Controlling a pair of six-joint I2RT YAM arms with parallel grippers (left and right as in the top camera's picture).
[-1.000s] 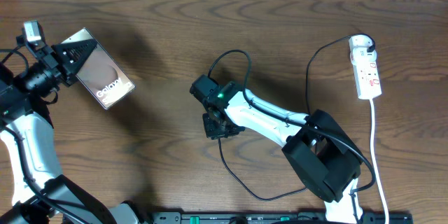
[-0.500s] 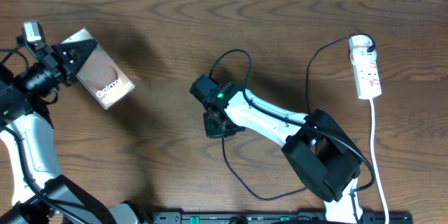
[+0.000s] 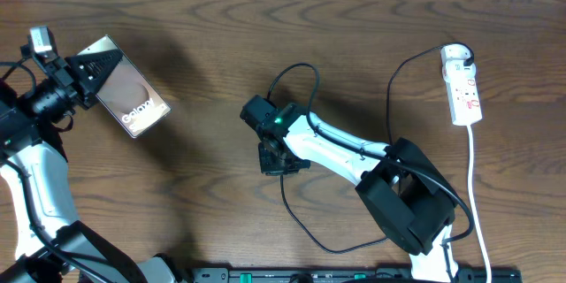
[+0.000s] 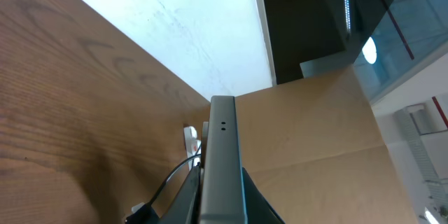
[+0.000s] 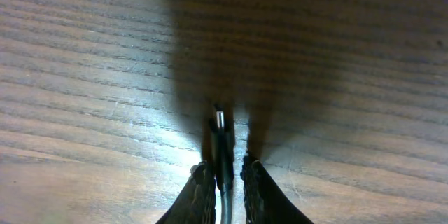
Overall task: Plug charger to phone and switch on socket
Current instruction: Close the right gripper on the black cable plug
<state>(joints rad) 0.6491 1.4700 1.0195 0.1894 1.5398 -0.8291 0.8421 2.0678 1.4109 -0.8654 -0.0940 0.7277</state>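
Observation:
The phone (image 3: 133, 97) is held tilted above the table's left side, its brownish screen with "Galaxy" lettering facing up. My left gripper (image 3: 97, 72) is shut on its upper end. In the left wrist view the phone's grey edge (image 4: 222, 140) stands between the fingers of my left gripper (image 4: 222, 176). At the table's middle my right gripper (image 3: 272, 161) points down, closing on the charger (image 3: 297, 65) close to its tip. The connector (image 5: 220, 127) sticks out past the right gripper (image 5: 224, 166), just over the wood. The socket (image 3: 463, 88) lies far right.
The black cable leads from the right gripper and runs along the front (image 3: 329, 248) toward the socket. A white cord (image 3: 474, 186) trails from the socket to the front edge. A brown cardboard wall (image 4: 329, 133) stands beyond the table in the left wrist view.
The cable just below my right gripper has shifted slightly to the right. Both arms and the phone stay where they were.

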